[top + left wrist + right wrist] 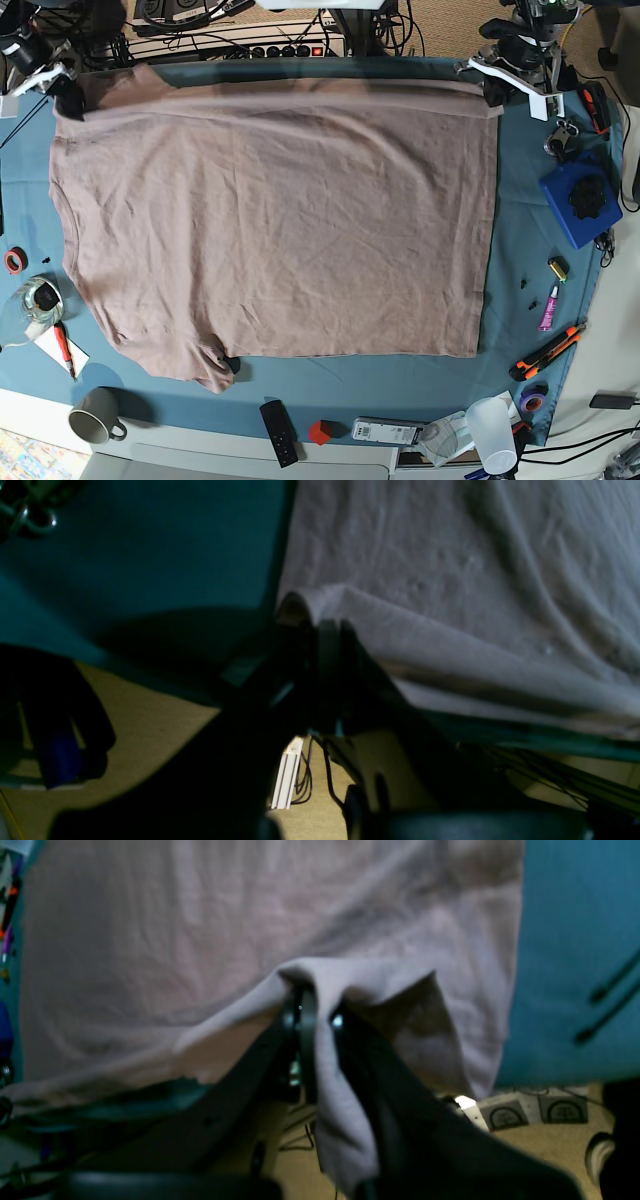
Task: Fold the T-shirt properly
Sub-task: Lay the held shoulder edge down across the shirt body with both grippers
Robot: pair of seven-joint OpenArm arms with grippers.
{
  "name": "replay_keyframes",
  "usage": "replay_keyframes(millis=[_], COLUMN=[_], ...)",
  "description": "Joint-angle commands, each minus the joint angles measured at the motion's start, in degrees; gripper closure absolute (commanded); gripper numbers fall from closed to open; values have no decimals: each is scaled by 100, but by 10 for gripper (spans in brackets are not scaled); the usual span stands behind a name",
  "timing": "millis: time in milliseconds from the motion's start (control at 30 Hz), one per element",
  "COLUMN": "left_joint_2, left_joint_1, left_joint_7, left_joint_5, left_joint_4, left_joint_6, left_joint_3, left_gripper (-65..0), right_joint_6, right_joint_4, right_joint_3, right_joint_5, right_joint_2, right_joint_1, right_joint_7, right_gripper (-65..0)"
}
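The pink-beige T-shirt (pixel 270 210) lies spread flat over most of the blue table cloth (pixel 520 240), with its far edge held up in the air between my grippers. My left gripper (pixel 492 92) is at the far right corner, shut on the shirt's edge. In the left wrist view the gripper (pixel 327 630) pinches a lifted fold of the shirt (pixel 450 580). My right gripper (pixel 70 100) is at the far left corner, shut on the shirt. In the right wrist view the gripper (pixel 317 1012) has cloth (pixel 350 985) draped over and between its jaws.
A blue box (pixel 580 200) and small tools lie along the right edge. A grey mug (pixel 95 420), a black remote (pixel 278 432), a red block (pixel 319 432) and a clear cup (pixel 495 430) stand at the near edge. A glass jar (pixel 38 298) and a tape roll (pixel 12 261) sit at the left.
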Motion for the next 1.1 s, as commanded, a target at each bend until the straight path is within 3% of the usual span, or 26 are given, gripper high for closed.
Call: replay_keyframes(millis=[0,433,767,1067], left_joint_2=[-37,-278,-730,-844], left_joint_1=[31,-210,-658,-1294], left_joint_7=[-96,-522,-664,-693], left_joint_5=[-22,24,133,129], left_joint_4=[111,160,74,-649], left_joint_6=[-17,-24,-151,-426], left_joint_3=[-26,-26,-20,-9], left_gripper=[0,0,0,0], right_joint_6=[10,10,10,10], right_joint_4=[85,85,85,76], right_joint_3=[50,26,-1003,-1075], right_joint_5=[48,-280,-1436,-1950], right_joint_2=[118,120,146,149], right_joint_1=[22,562,970,1593], right_joint_7=[155,264,883,896], right_gripper=[0,0,0,0])
